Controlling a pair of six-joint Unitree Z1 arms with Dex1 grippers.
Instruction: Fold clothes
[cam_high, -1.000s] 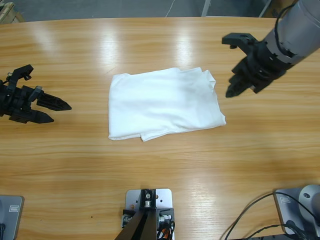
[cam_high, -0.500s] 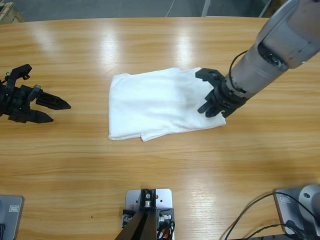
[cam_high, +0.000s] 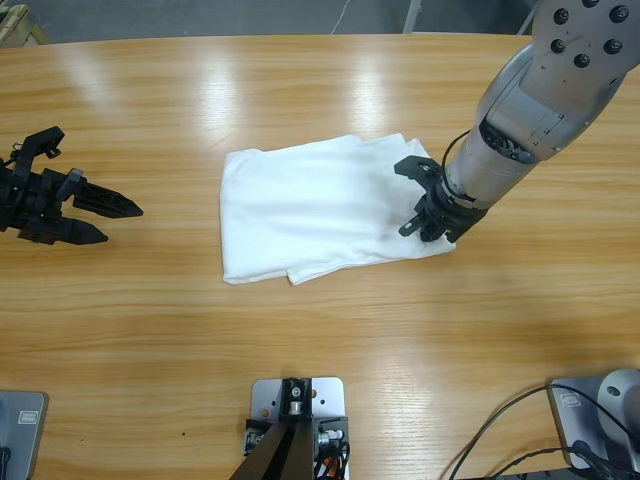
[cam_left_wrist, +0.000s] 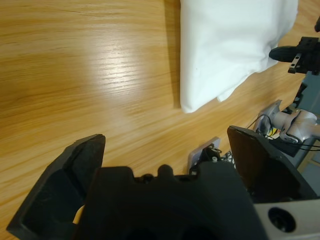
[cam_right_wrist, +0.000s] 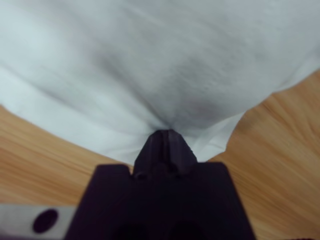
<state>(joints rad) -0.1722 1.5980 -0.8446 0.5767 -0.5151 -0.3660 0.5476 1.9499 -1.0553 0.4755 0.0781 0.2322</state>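
1. White and soft, the T-shirt lies folded into a rough rectangle on the wooden table, with no print or label showing.
2. Its folded layers peek out along the edge nearest the camera, and one corner there sticks out a little.
3. The right gripper is down on the shirt's corner, at the end of the big silver arm.
4. In the right wrist view its black jaws are shut and pressed down on top of the white cloth, which puckers just ahead of the tips.
5. The left gripper hovers low over bare wood, well apart from the shirt, which lies out ahead of it.
6. Its two jaws are spread wide with nothing between them.
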